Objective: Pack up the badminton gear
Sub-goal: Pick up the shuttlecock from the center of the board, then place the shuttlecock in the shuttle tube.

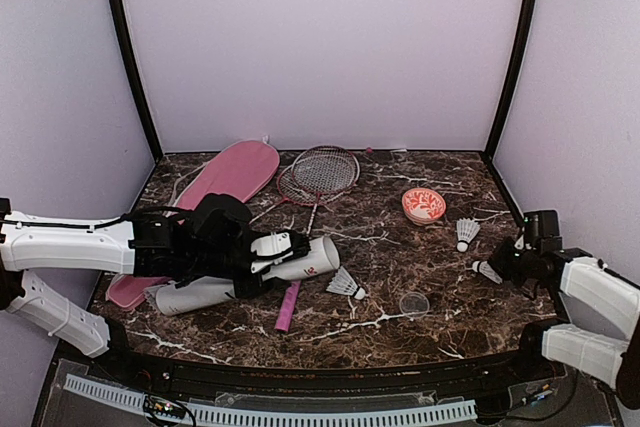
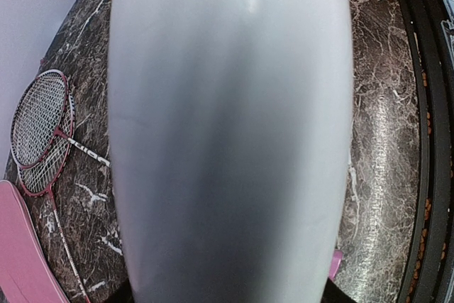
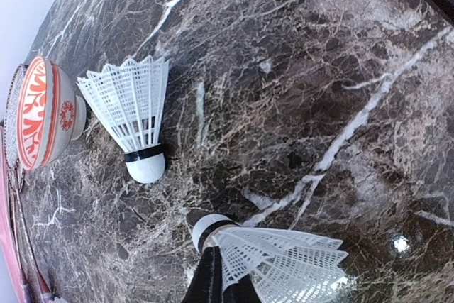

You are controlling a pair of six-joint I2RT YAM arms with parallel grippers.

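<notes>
The white red-logo tube (image 1: 308, 260) is held on its side above the table, left of centre, and my left gripper (image 1: 272, 247) is shut on it; in the left wrist view the tube (image 2: 227, 140) fills the frame and hides the fingers. Two red-framed rackets (image 1: 320, 172) lie crossed at the back, one pink handle (image 1: 288, 307) near the front. The pink bag (image 1: 235, 172) lies at the back left. My right gripper (image 1: 497, 269) (image 3: 227, 278) is shut on the skirt of a shuttlecock (image 3: 284, 257) resting on the table. Two other shuttlecocks lie loose: one (image 1: 466, 234) (image 3: 131, 111) near the right gripper, another (image 1: 345, 284) at the tube's mouth.
A red-and-white bowl (image 1: 423, 205) (image 3: 46, 115) stands right of centre at the back. A clear round lid (image 1: 413, 303) lies near the front. A second white cylinder (image 1: 195, 297) lies under the left arm. Black posts and pale walls close in the table.
</notes>
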